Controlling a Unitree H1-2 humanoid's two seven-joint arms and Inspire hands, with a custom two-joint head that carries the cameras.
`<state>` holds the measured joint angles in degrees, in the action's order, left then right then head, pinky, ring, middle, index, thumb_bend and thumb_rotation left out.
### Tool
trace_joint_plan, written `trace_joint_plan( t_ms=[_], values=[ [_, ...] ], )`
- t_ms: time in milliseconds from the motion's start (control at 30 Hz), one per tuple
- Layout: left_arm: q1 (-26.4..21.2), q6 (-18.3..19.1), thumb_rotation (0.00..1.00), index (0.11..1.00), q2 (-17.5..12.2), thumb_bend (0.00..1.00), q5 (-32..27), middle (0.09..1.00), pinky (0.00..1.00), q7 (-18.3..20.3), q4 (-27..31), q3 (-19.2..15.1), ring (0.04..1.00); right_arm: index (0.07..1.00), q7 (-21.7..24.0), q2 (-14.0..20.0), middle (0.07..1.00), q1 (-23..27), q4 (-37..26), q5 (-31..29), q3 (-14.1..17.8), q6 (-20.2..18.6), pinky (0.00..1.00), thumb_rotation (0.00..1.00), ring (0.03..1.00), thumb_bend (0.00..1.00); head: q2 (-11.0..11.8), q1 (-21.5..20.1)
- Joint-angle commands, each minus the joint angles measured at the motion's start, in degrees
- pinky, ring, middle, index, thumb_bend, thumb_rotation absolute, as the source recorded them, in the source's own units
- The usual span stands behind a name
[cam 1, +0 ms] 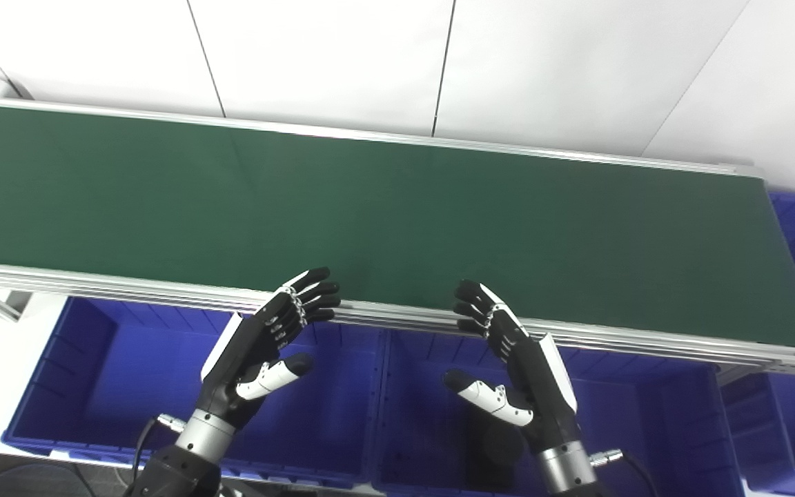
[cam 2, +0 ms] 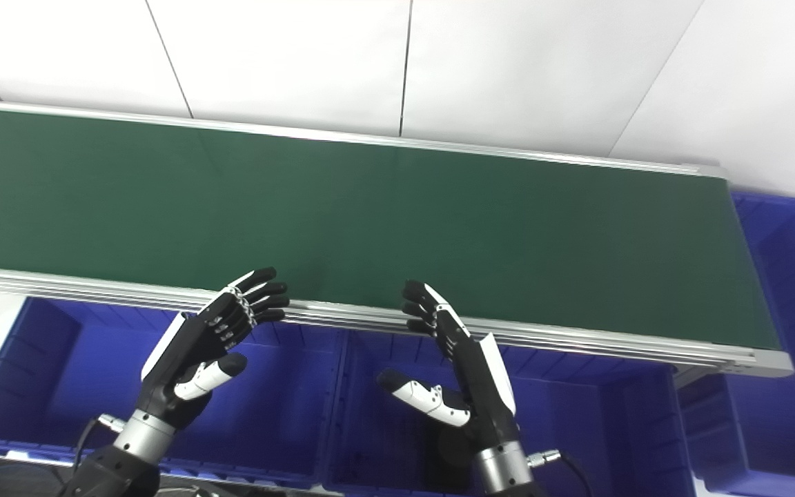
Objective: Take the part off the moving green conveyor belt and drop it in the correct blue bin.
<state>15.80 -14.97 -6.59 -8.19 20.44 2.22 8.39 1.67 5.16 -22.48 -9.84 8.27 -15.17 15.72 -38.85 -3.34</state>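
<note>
Over blue bins (cam 1: pixel 128 373), left hand (cam 1: pixel 259 345) and right hand (cam 1: pixel 515 359) spread, holding nothing, fingertips at conveyor belt (cam 1: pixel 397 214) near edge.

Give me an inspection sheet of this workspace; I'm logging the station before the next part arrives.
Surface: green belt, bare, no part seen on it.
Job's things: blue bins below the belt's near rail, another at the belt's right end; a dark shape lies in the middle bin.
Clutter: nothing seen.
Hands: left hand and right hand open, holding nothing, fingertips at the rail.
Cables: one at each wrist.
Surroundings: white wall panels.
</note>
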Motion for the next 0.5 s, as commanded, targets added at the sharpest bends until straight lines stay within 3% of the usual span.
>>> trace_joint_plan(
  t_ms=[0, 467],
  values=[
    [-0.82, -2.45, 0.6, 0.872, -0.56, 0.88, -0.39, 0.827, 0.78, 0.18, 0.48, -0.02, 0.8, 0.894, 0.23, -0.57, 0.875, 0.39, -0.78, -0.22, 0.15, 3.2, 0.79, 0.55, 0.844, 0.78, 0.07, -0.05],
    [-0.94, -3.05, 0.61, 0.873, -1.7, 0.88, -0.93, 0.825, 0.78, 0.64, -0.1, -0.22, 0.799, 0.88, -0.41, -2.13, 0.864, 0.25, -0.58, 0.65, 0.39, 3.55, 0.77, 0.52, 0.833, 0.79, 0.26, -1.37]
  ],
)
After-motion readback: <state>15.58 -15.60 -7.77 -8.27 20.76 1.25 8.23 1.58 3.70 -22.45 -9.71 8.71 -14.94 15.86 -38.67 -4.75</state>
